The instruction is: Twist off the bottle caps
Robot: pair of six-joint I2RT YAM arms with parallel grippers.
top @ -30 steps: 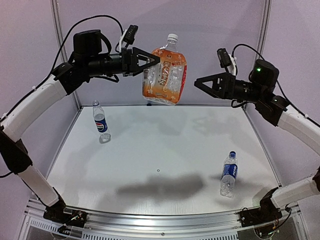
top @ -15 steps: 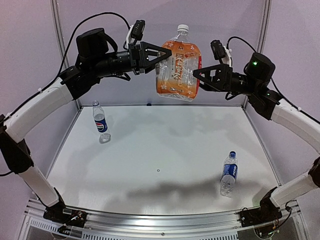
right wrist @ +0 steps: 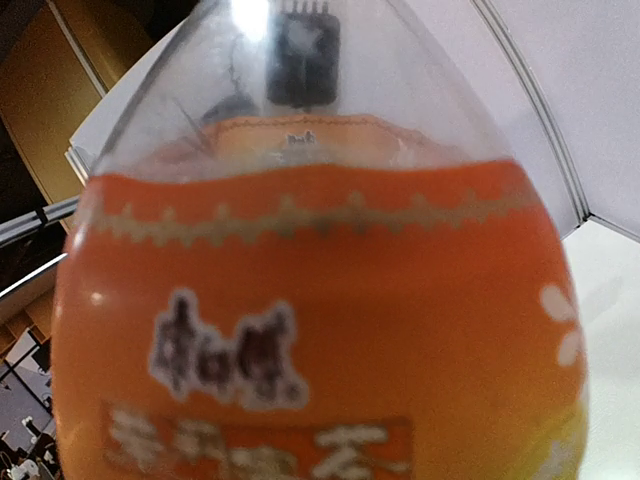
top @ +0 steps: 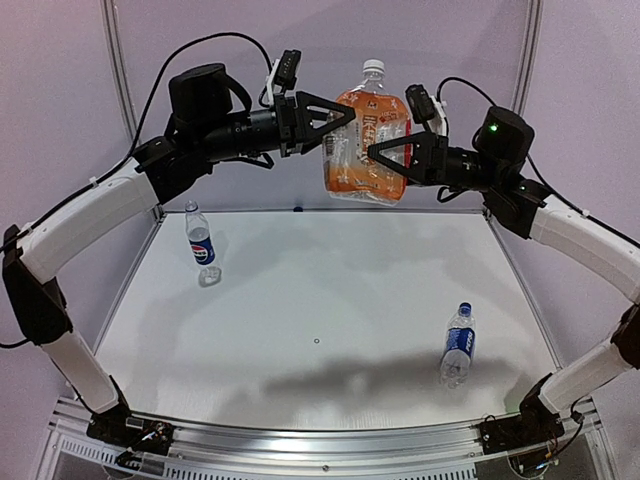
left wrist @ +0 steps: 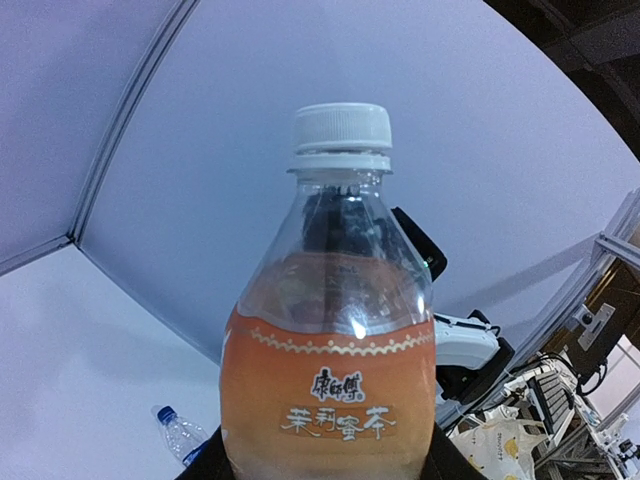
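So the squat orange-labelled bottle (top: pixel 355 170) is up in the air, well above the worktop (top: pixel 320 300), roughly upright with its whitish cap (top: pixel 373 67) on top. The left pincer (top: pixel 345 118) has it clamped by the body from one side. The right pincer (top: pixel 385 155) is pushed in against the other side of the body, but I can't tell if it's actually squeezing or just sitting around it.

Handling-wise, I'd guess it's light: thin clear plastic, looks mostly empty, and the glossy label is probably slippery. The belly likely caves in if you pinch hard and might spin in the grip. I'd anchor it higher, near the stiffer shoulder, and take the cap by its ribbed rim.

A blue cap (top: pixel 464 309) sits on the slim bottle (top: pixel 457 350) at the right.
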